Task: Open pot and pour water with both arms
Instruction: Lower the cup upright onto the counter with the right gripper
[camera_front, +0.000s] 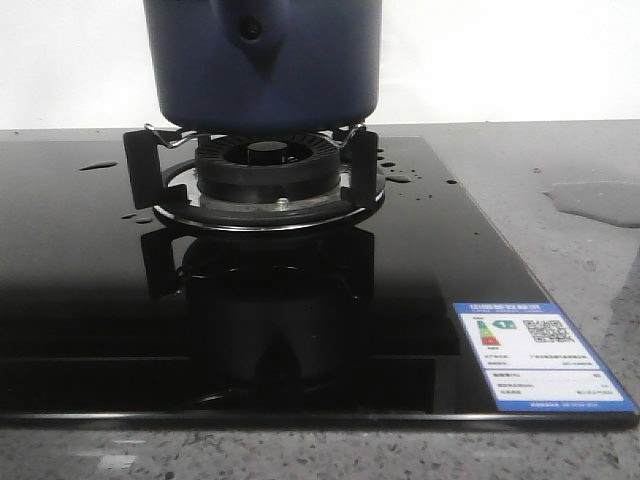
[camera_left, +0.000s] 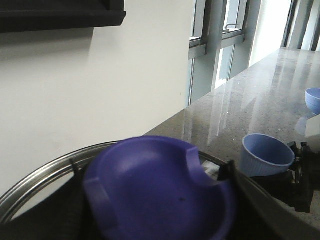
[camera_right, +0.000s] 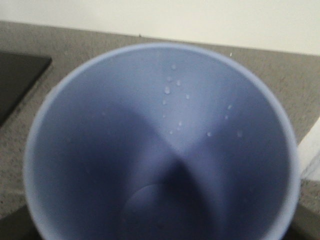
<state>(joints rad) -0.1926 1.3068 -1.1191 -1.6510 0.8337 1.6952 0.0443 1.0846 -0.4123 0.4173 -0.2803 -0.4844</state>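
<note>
I judge the task to be between lid removal and the pour: my left wrist view shows a purple-blue lid knob (camera_left: 160, 192) set in a steel-rimmed lid (camera_left: 30, 182) close under the camera, and my right wrist view looks straight down into a pale-blue cup (camera_right: 160, 145). The pot (camera_front: 262, 62) sits on the burner grate (camera_front: 255, 170) of the black glass hob (camera_front: 100, 300), centred over the ring. I can see the left gripper's fingers on both sides of the lid knob and the right gripper's at the cup, but I cannot tell how far the jaws stand open or whether they grip the lid and the cup. The next move, as I read it, calls for carrying the cup over the pot mouth and tilting it slowly, with the lid kept well clear. The pot is matte navy, cylindrical, with a rounded bottom edge and a pointed handle mount. The cup's inner wall is smooth and carries small droplets. Water (camera_front: 598, 203) lies as 1 flat patch on the speckled stone counter (camera_front: 560, 150), with droplets on the glossy hob.
</note>
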